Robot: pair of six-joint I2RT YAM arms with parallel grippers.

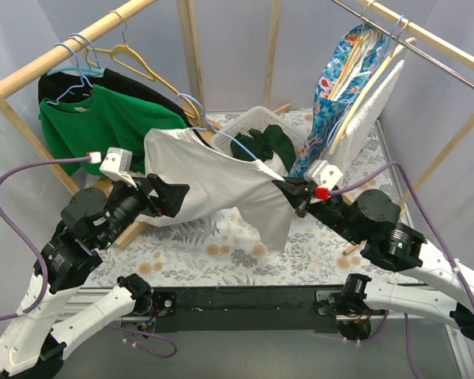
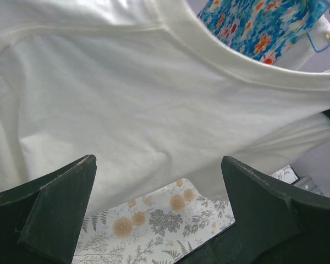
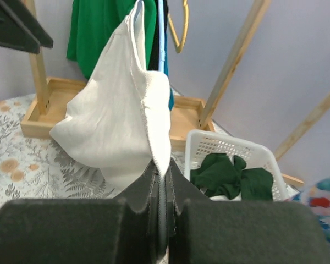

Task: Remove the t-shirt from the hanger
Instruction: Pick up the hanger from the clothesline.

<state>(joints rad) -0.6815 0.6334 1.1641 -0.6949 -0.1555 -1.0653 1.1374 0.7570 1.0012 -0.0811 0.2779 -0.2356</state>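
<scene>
The white t-shirt (image 1: 213, 178) hangs stretched between my two arms above the floral table, still on a light blue wire hanger (image 1: 238, 145) at its collar. My right gripper (image 1: 291, 193) is shut on the shirt's edge at its right side; in the right wrist view the cloth (image 3: 115, 115) runs up from the closed jaws (image 3: 162, 173), with the blue hanger wire (image 3: 160, 33) above. My left gripper (image 1: 178, 197) is open at the shirt's lower left. In the left wrist view the shirt (image 2: 154, 93) fills the frame just beyond the open gripper (image 2: 158, 165), which holds nothing.
A white basket (image 1: 253, 122) with dark green clothes stands behind the shirt, also in the right wrist view (image 3: 231, 146). A green shirt (image 1: 95, 118) and a yellow hanger (image 1: 142, 63) hang on the left rail. A floral garment (image 1: 340, 87) hangs on the right rail.
</scene>
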